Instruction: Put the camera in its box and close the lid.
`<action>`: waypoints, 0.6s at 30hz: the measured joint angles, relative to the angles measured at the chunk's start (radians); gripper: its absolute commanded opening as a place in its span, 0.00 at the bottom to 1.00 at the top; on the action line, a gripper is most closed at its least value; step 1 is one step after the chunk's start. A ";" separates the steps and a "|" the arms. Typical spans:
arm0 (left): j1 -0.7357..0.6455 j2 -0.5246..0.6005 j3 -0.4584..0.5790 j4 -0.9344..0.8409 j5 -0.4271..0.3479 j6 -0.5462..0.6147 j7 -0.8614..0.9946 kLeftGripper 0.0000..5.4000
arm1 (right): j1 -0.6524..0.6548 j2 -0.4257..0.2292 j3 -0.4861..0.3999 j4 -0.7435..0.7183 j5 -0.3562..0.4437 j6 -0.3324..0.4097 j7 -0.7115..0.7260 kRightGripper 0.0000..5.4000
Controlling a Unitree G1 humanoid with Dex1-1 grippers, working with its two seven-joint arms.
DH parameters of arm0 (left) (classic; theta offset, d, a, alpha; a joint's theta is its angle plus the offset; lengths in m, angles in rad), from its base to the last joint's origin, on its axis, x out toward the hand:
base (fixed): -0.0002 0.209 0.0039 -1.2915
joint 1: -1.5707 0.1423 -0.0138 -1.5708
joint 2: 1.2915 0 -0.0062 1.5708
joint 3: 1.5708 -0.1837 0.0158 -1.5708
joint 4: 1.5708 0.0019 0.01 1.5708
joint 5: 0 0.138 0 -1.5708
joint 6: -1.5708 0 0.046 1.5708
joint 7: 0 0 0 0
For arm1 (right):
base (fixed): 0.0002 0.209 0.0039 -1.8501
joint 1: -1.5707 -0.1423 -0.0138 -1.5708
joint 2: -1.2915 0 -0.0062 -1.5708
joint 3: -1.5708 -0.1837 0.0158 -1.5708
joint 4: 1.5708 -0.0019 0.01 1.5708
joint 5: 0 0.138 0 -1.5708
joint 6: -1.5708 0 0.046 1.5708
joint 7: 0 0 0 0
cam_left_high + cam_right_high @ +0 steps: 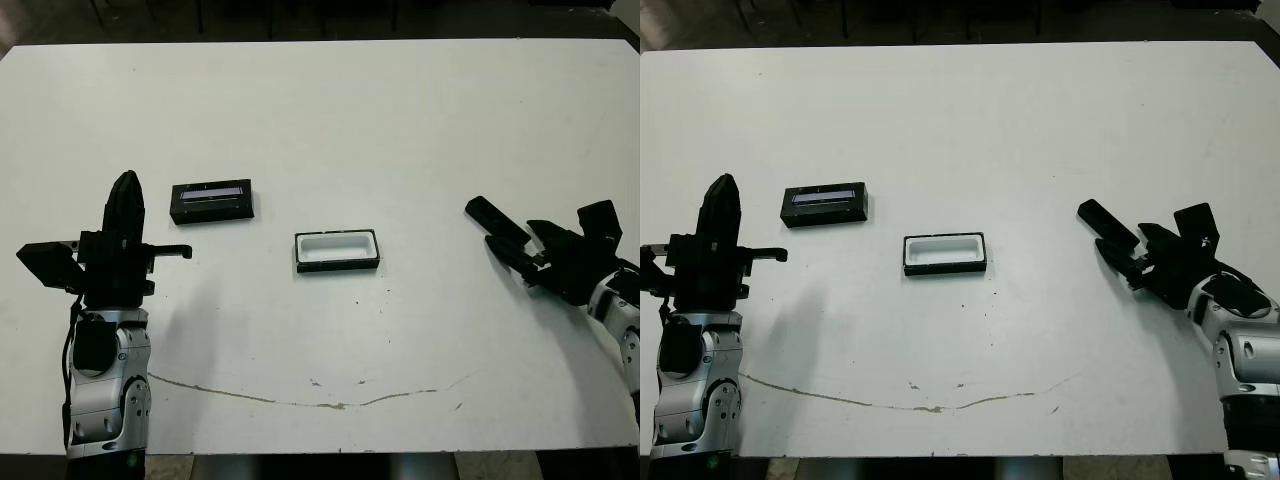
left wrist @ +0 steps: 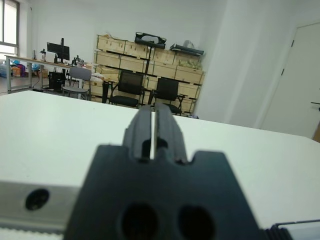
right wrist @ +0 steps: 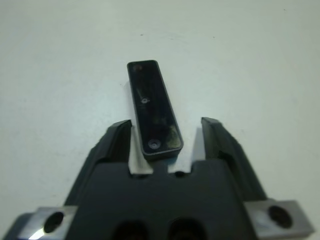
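The camera [image 1: 497, 221] is a flat black bar lying on the white table [image 1: 400, 120] at the right. Its near end [image 3: 155, 112] sits between the fingers of my right gripper [image 1: 512, 238], which is open, with a gap on each side of the camera. The box [image 1: 337, 267], a black tray with white lining, stands open and empty near the table's middle. The lid [image 1: 211, 201], a black slab with a pale strip, lies to the left of the box. My left gripper [image 1: 126, 186] is shut and holds nothing, a short way left of the lid.
A thin dark crack line [image 1: 300, 402] runs along the table near its front edge. In the left wrist view, office chairs [image 2: 131, 89] and stacked shelving [image 2: 150, 62] stand beyond the far edge.
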 measured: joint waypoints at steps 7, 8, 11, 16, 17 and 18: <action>0.002 0.000 0.000 0.000 0.000 0.000 0.001 0.00 | 0.012 -0.001 0.009 -0.014 -0.016 -0.025 0.024 0.21; 0.002 0.000 0.000 0.000 0.000 0.000 0.001 0.00 | 0.011 -0.003 0.010 -0.010 -0.017 -0.031 0.032 0.18; 0.002 0.000 0.000 0.000 0.000 -0.001 0.001 0.00 | 0.006 -0.014 0.018 -0.008 -0.023 -0.039 0.049 0.11; 0.005 0.000 0.000 0.000 0.000 -0.001 0.001 0.00 | -0.015 -0.038 0.033 0.013 -0.039 -0.048 0.092 0.10; 0.004 0.000 0.000 0.000 0.000 -0.001 0.001 0.00 | -0.019 -0.039 0.033 0.018 -0.039 -0.049 0.099 0.10; 0.005 0.000 0.000 0.000 0.000 -0.001 0.001 0.00 | -0.022 -0.040 0.033 0.023 -0.039 -0.052 0.107 0.10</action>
